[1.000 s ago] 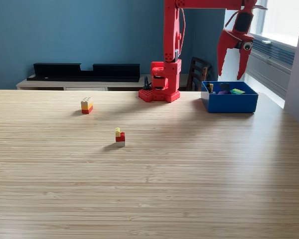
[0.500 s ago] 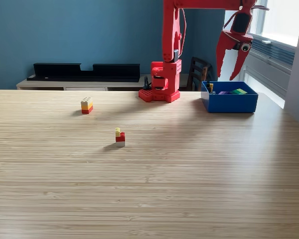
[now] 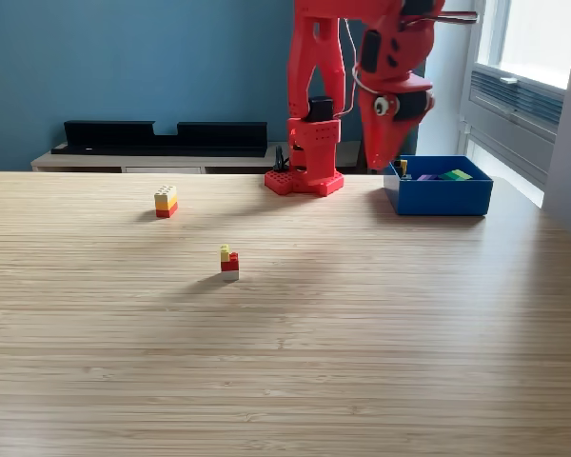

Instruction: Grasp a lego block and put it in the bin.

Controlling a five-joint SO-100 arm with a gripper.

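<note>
Fingers of the red plastic gripper (image 3: 379, 157) point downward and look pressed together with nothing between them, though the angle makes this hard to confirm. They hang just off the exterior view's left of the bright blue open-topped rectangular plastic bin (image 3: 440, 193), which sits on the pale wood-grain table (image 3: 285, 362) near its far right and holds several small coloured pieces. Two lego stacks stand well apart from it: a yellow-orange-red block (image 3: 166, 201) and a smaller yellow-red-white block (image 3: 229, 263).

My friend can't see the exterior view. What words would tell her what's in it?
A red robot arm's pincer hangs in the air just left of a blue bin holding a few blocks. Two small block stacks sit apart on the wooden table.
</note>
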